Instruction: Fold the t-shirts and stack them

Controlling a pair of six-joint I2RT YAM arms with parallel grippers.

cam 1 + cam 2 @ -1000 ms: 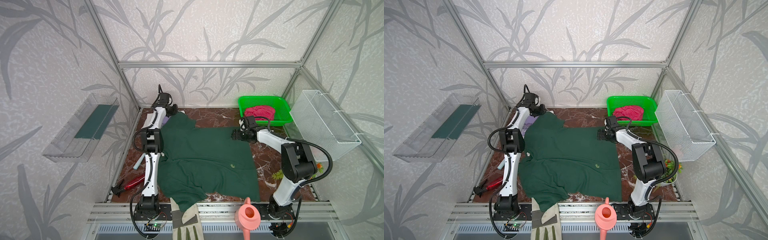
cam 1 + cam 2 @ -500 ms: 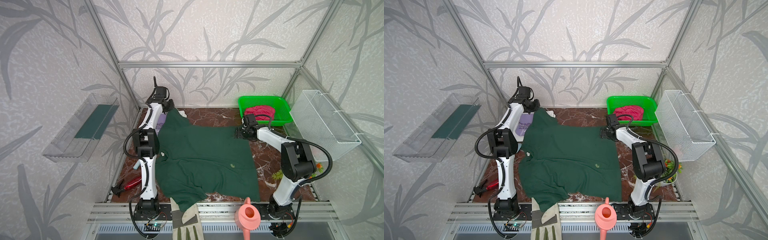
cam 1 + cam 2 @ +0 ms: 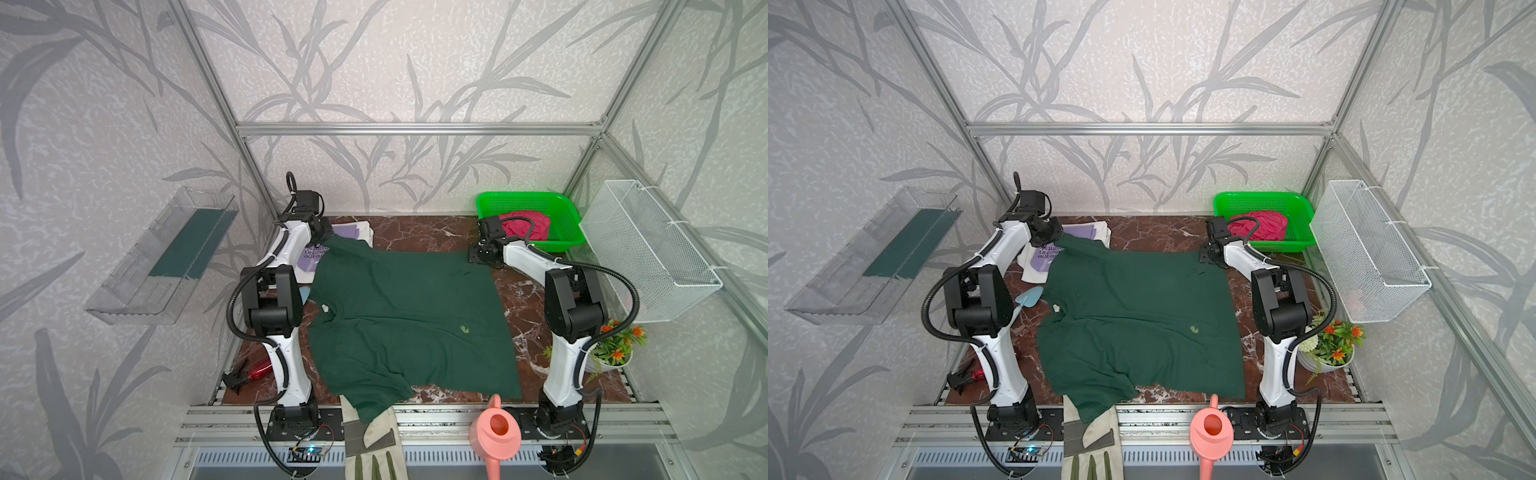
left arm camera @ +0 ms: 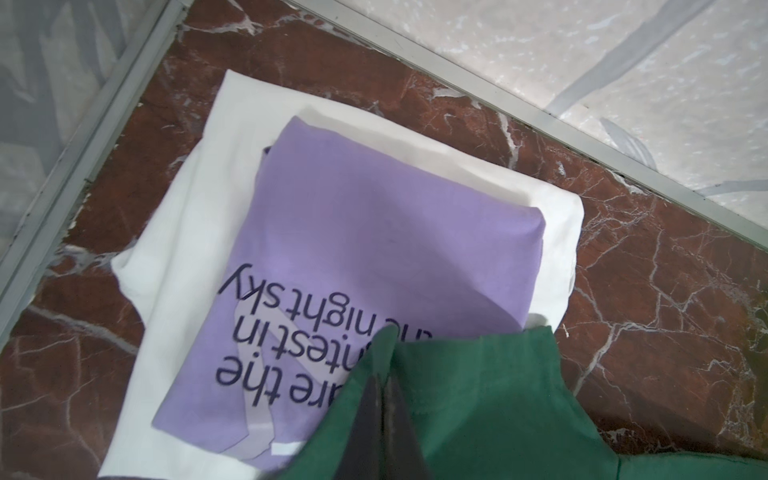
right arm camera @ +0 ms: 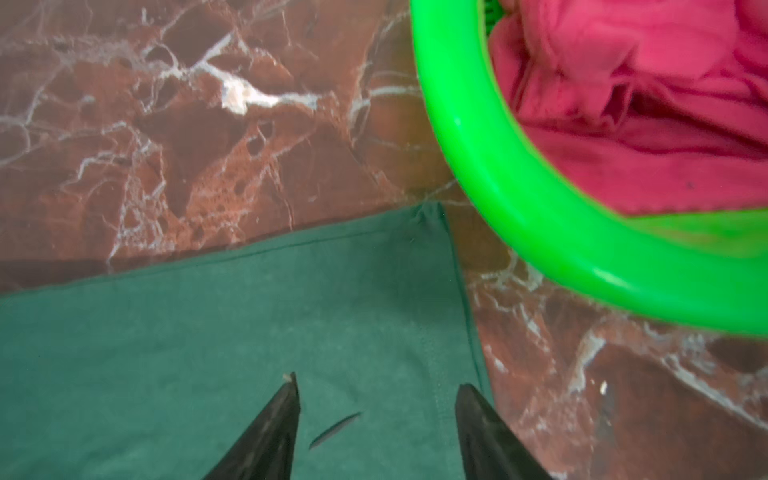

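Observation:
A dark green t-shirt (image 3: 407,316) (image 3: 1133,316) lies spread over the marble table. My left gripper (image 3: 328,241) (image 4: 384,374) is shut on the green t-shirt's far left corner (image 4: 478,395) and holds it just above a folded lilac t-shirt (image 4: 374,232) with dark print. The lilac one rests on a folded white t-shirt (image 4: 187,232). My right gripper (image 3: 473,257) (image 5: 376,388) is open, its fingers astride the green t-shirt's far right corner (image 5: 249,324), pinching nothing. A pink-red t-shirt (image 3: 523,224) (image 5: 644,124) sits crumpled in a green basket (image 3: 523,194) (image 5: 519,199).
A beige glove (image 3: 370,440) and a pink watering can (image 3: 494,432) sit at the front edge. A flower pot (image 3: 615,349) stands at the right, below a white wire basket (image 3: 648,249). A red-handled tool (image 3: 249,372) and a blue trowel (image 3: 1030,297) lie by the left arm.
My left gripper has lifted the green t-shirt's far left corner up and to the left, uncovering more of the lilac t-shirt. My right gripper's jaws have narrowed over the far right corner.

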